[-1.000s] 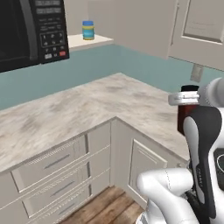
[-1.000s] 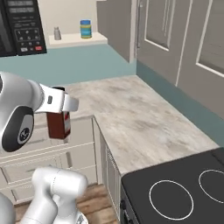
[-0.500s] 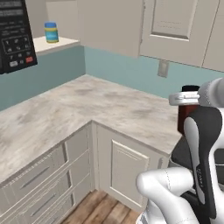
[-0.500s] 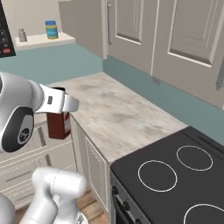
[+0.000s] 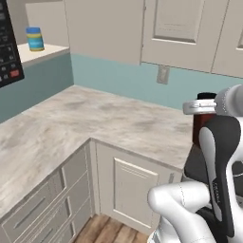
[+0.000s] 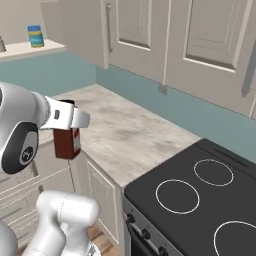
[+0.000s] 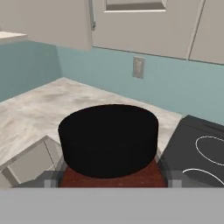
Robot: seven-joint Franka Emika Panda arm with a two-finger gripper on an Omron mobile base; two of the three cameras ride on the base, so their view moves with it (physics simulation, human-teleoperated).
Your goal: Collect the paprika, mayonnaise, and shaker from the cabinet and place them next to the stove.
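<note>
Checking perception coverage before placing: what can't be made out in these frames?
- Shaker: right base view, cut by the left edge.
- Paprika: left base view, mostly behind the arm; its base is hidden in the hand view.
- Stove: right base view, cut by the right and bottom edges.
- Mayonnaise: label too small.

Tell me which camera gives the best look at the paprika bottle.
The right base view: the paprika hangs beneath the gripper, its dark red body visible. The hand view gives mostly its black cap; the left base view has it half hidden behind the arm.

The arm (image 5: 218,156) hides part of the paprika (image 5: 203,124).
</note>
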